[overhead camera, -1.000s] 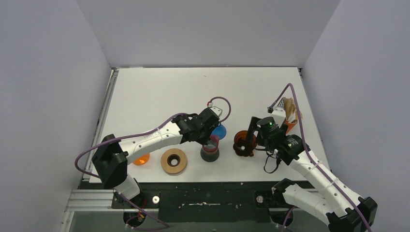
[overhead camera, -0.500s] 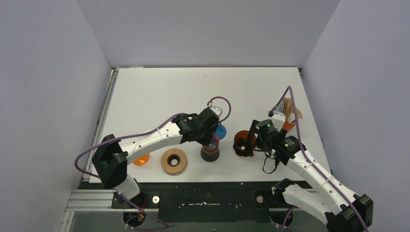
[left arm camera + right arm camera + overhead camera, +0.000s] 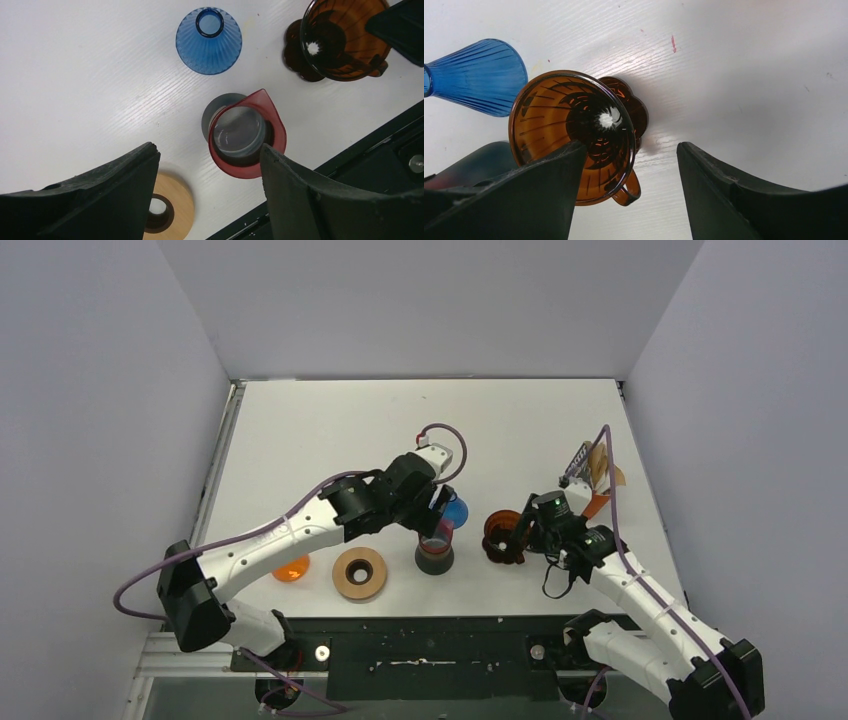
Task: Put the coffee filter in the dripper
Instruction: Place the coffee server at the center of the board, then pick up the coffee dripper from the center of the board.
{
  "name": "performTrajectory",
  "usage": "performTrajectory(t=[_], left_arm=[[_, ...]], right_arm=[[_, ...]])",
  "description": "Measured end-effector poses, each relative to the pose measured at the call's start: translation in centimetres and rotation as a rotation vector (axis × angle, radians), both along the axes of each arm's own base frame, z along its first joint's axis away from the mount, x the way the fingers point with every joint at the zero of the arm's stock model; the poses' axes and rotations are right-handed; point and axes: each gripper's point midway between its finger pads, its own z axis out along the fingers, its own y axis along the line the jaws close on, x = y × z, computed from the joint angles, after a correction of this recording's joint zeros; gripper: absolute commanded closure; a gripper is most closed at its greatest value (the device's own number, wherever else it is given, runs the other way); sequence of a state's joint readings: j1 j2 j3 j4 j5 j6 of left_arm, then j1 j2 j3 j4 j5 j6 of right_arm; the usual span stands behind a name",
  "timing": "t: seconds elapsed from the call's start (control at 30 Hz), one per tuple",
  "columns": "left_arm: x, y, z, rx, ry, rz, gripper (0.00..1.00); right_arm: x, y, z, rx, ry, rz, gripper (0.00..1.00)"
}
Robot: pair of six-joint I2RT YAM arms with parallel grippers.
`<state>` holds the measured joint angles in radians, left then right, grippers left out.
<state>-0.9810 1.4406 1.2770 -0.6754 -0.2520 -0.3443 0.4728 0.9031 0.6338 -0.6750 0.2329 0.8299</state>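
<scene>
A stack of beige coffee filters stands in an orange holder at the table's right edge, beyond my right arm. An amber glass dripper sits right of centre. My right gripper is open and low over it. The left finger overlaps its near rim, and its handle lies between the fingers. A red dripper rests on a grey cup. My left gripper hovers above it, open and holding nothing.
A blue ribbed dripper lies upside down just behind the red one. A wooden ring and a small orange piece lie near the front edge at the left. The black base rail runs along the near edge.
My left gripper has opened, letting go of the red dripper, and lifted off it. My right gripper has slid nearer to the amber dripper, its jaws narrower.
</scene>
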Motion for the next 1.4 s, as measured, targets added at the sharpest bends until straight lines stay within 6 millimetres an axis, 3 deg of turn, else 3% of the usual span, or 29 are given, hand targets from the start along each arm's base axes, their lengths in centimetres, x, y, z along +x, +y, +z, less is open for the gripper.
performTrajectory(t=[0.53, 0.67, 0.97, 1.1, 1.4], left_arm=[[0.0, 1.1, 8.5, -0.194, -0.221, -0.059, 0.15], [-0.1, 1.6, 8.7, -0.207, -0.254, -0.070, 0.14], [-0.1, 1.9, 7.2, -0.180, -0.257, -0.076, 0.13], [0.0, 1.8, 7.4, -0.187, -0.264, -0.073, 0.13], [-0.2, 2.3, 7.3, -0.194, -0.276, -0.065, 0.13]], right_arm=[[0.2, 1.1, -1.7, 0.134, 0.011, -0.063, 0.63], [0.2, 1.2, -1.9, 0.150, 0.010, -0.080, 0.70], [-0.1, 1.2, -2.6, 0.175, 0.021, -0.105, 0.84], [-0.2, 1.3, -2.3, 0.194, 0.005, -0.113, 1.00], [-0.2, 1.3, -1.5, 0.217, -0.026, -0.117, 1.00]])
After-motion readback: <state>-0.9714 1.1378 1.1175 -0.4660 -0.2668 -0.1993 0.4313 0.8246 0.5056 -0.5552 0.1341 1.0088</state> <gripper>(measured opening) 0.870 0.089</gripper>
